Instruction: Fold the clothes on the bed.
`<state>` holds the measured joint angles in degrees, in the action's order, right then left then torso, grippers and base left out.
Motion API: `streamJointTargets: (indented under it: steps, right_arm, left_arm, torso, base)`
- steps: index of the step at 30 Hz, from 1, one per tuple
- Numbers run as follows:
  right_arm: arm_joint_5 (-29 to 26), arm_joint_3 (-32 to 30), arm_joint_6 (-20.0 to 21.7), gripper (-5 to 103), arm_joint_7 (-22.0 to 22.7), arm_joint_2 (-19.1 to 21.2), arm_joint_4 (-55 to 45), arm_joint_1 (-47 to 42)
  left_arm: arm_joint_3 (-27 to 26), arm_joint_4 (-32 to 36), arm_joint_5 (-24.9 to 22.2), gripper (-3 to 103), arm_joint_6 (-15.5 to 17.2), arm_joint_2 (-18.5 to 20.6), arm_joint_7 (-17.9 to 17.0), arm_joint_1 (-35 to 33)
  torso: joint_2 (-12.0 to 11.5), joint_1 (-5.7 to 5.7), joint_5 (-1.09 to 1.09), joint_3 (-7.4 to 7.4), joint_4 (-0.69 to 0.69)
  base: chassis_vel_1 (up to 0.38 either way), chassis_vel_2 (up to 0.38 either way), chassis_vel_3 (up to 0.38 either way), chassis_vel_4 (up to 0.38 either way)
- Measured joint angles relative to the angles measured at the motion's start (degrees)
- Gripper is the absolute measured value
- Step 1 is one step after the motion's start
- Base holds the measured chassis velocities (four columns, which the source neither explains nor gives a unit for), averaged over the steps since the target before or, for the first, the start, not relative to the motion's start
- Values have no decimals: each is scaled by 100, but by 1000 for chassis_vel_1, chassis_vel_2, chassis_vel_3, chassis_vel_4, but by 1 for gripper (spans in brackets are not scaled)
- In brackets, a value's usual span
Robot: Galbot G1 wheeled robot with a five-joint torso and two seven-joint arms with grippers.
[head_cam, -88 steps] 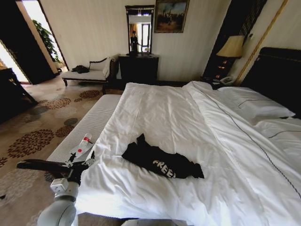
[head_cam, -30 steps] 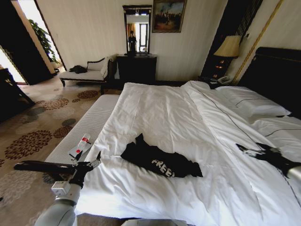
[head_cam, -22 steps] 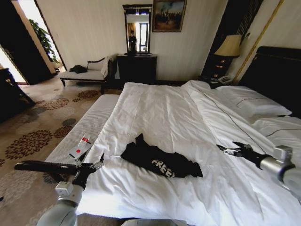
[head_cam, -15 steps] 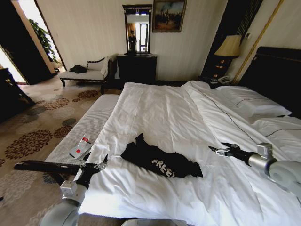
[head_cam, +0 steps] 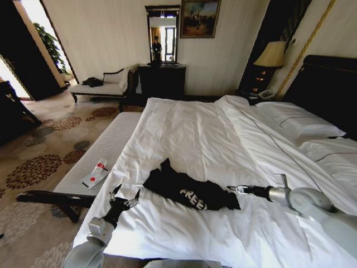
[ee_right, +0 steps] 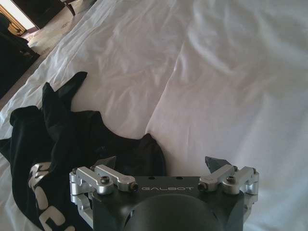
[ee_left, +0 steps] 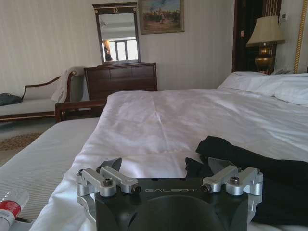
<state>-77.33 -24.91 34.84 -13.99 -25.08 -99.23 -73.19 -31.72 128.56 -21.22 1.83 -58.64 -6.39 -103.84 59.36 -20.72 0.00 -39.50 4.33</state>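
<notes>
Nearest, at the bed's near left edge: left gripper (head_cam: 124, 196), fingers (ee_left: 111, 164) spread wide and holding nothing, hovering just above the white duvet (head_cam: 189, 134), a short way left of the clothes (head_cam: 189, 188). Opposite, reaching in low from the right: right gripper (head_cam: 235, 188), fingers (ee_right: 215, 162) likewise wide apart and empty, tips right at the garment's right edge, one over black fabric and the other over white duvet in the right wrist view.

Between the two grippers: clothes, a black T-shirt crumpled into a long heap on the near part of the bed (head_cam: 312, 184), white "FREE" lettering partly visible near its right half, one pointed corner sticking up toward the far left. Seen from the left wrist as a dark mound just beyond the open fingers.

Left of the bed: a long white bench (head_cam: 97, 153) along the bedside, carrying a small white-and-red tube (head_cam: 99, 167) on a card.

Farther back: rumpled duvet stretching away, white pillows (head_cam: 298, 120) at the far right against the dark headboard (head_cam: 329, 84). Beyond, a table lamp (head_cam: 274, 54) on a nightstand, a dark wooden dresser (head_cam: 163, 81) under a mirror (head_cam: 163, 33) and a framed painting (head_cam: 201, 18), and a white chaise lounge (head_cam: 106, 85) at the far left over patterned carpet (head_cam: 39, 162).
</notes>
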Motion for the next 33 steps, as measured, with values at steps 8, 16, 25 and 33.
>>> streamJointTargets:
  steps: [8, 16, 25, 33]
  right_arm:
    - [-146, 1370, 235, 100, 86, -556, 820, 1785]
    - [27, 1587, 315, 100, 55, -805, 1074, 1838]
    - [143, 1470, 368, 102, 16, -819, 756, 1568]
    - [404, 1595, 388, 88, -56, -804, 714, 1528]
  left_arm:
    - [-303, 250, -267, 100, 72, 54, -38, -155]
    - [-348, 274, -245, 100, 95, 48, -58, -224]
    - [-381, 287, -180, 100, 90, 7, -67, -225]
    - [-608, 329, -177, 100, 34, -38, -163, -151]
  torso:
    - [0, 0, -3, 0, 1]
    - [0, 0, -3, 0, 0]
    - [0, 0, -3, 1, 0]
    - [1, 0, -3, 1, 1]
  base:
    - [0, 0, 0, 0]
    - [0, 0, 0, 0]
    - [0, 0, 0, 0]
    - [0, 0, 0, 0]
